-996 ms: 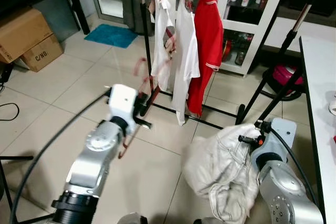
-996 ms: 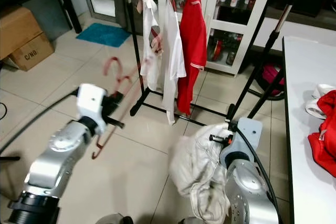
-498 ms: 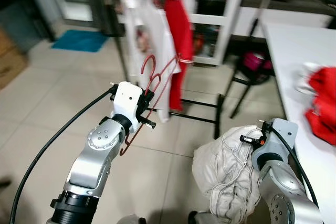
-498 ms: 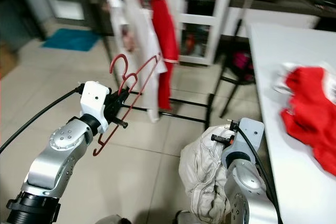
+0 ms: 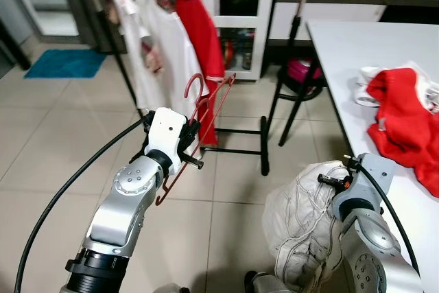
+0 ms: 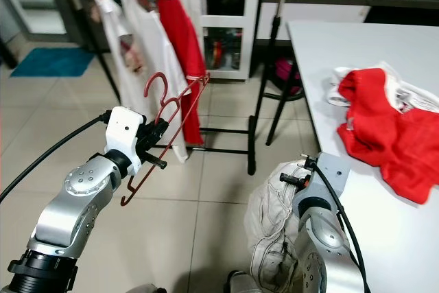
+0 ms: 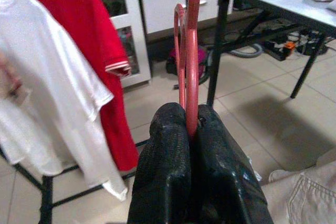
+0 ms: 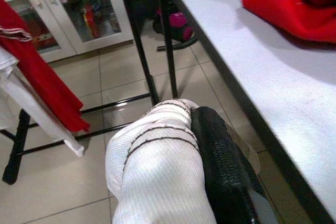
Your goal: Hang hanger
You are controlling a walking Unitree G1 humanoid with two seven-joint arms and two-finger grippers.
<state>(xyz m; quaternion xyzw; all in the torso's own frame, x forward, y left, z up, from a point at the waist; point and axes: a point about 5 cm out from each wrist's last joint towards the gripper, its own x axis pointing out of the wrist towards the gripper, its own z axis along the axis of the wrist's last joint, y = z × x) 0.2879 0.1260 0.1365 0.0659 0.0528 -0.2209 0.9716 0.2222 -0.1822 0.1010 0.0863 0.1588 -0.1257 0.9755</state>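
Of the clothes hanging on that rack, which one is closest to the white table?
The red shirt. It hangs at the end of the row nearest the white table; the white shirt and the other pale garments hang beyond it, farther away.

Left gripper (image 6: 152,136) clamps red hanger (image 6: 163,127)

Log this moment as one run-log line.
left gripper: shut on red hangers, in the air | right gripper: shut on white garment | clothes rack: ahead, shirts hung | hanging: not yet done
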